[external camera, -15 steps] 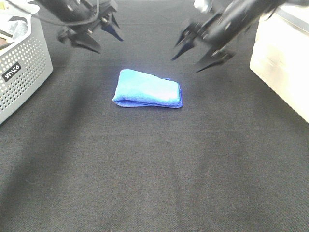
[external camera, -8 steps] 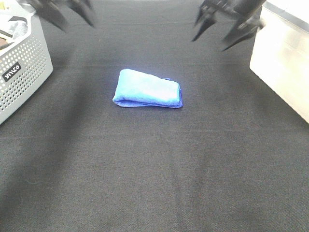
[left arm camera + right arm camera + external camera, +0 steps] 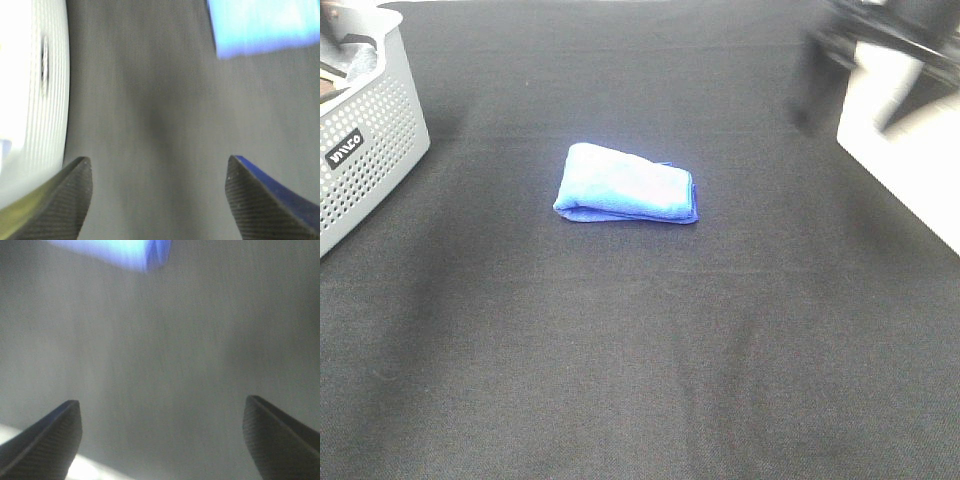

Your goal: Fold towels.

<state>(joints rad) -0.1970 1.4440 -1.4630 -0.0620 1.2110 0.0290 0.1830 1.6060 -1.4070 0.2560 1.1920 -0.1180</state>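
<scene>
Your blue towel [image 3: 626, 184] lies folded into a compact bundle on the black table cloth [image 3: 640, 350], near the middle and toward the far side, with nothing touching it. Your right gripper [image 3: 847, 75] shows only as a dark blur at the far right corner, raised over the edge of the white box [image 3: 905, 150] and well apart from the towel. Its wrist camera shows the right gripper [image 3: 160, 435] with fingers spread wide and nothing between them, the towel [image 3: 112, 250] smeared at the frame edge. Your left gripper [image 3: 159, 195] is out of the overhead view; its wrist view shows both fingers wide apart and empty over bare cloth, beside the grey perforated basket [image 3: 365, 150].
</scene>
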